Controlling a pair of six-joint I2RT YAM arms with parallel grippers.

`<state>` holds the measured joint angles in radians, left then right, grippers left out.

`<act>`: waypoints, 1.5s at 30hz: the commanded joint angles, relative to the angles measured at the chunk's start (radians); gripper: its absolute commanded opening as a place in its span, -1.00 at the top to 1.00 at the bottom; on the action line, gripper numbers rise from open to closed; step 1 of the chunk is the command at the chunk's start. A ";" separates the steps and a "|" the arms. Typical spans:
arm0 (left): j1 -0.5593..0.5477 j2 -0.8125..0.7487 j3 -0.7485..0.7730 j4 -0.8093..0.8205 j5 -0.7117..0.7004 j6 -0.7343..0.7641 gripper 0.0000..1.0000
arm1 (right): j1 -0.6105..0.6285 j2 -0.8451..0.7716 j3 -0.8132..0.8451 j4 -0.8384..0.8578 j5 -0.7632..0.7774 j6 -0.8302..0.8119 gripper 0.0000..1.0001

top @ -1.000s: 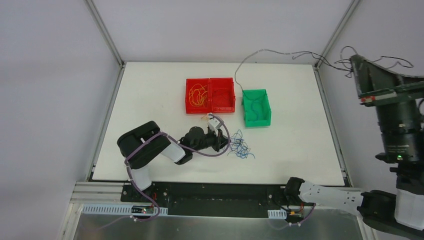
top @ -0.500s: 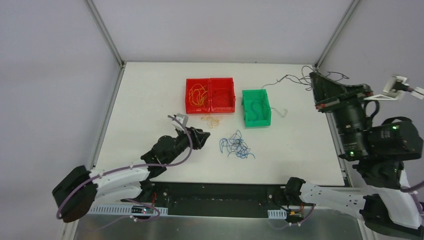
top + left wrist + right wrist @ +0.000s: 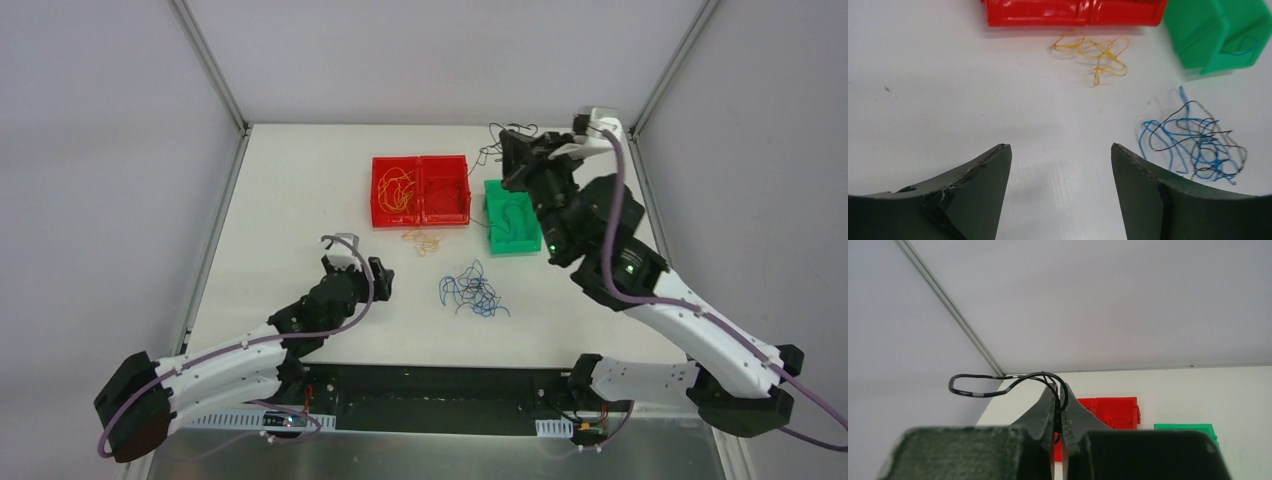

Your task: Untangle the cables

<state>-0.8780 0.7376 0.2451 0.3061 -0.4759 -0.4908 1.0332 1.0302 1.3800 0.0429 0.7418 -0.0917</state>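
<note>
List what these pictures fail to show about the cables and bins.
- Red bin contents: left wrist view, cut off by the top edge.
- Tangle strand count: top view, wires too thin.
- Dark cable below the grip: right wrist view, hidden behind the right gripper.
- Green bin: right wrist view, mostly hidden behind the gripper body.
</note>
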 commanded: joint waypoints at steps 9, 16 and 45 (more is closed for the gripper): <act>-0.006 0.416 0.207 0.067 -0.089 -0.007 -0.60 | -0.200 0.222 -0.012 0.101 -0.159 0.154 1.00; 0.004 0.606 0.253 0.196 -0.078 0.011 -0.61 | -0.289 0.401 0.012 0.176 -0.220 0.216 1.00; 0.122 0.994 0.445 0.349 0.010 -0.072 -0.59 | -0.399 1.168 0.309 -0.220 -0.353 0.501 1.00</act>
<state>-0.7700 1.7161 0.6647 0.6266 -0.4847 -0.5415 0.6380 2.1132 1.4891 0.0925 0.4522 0.3534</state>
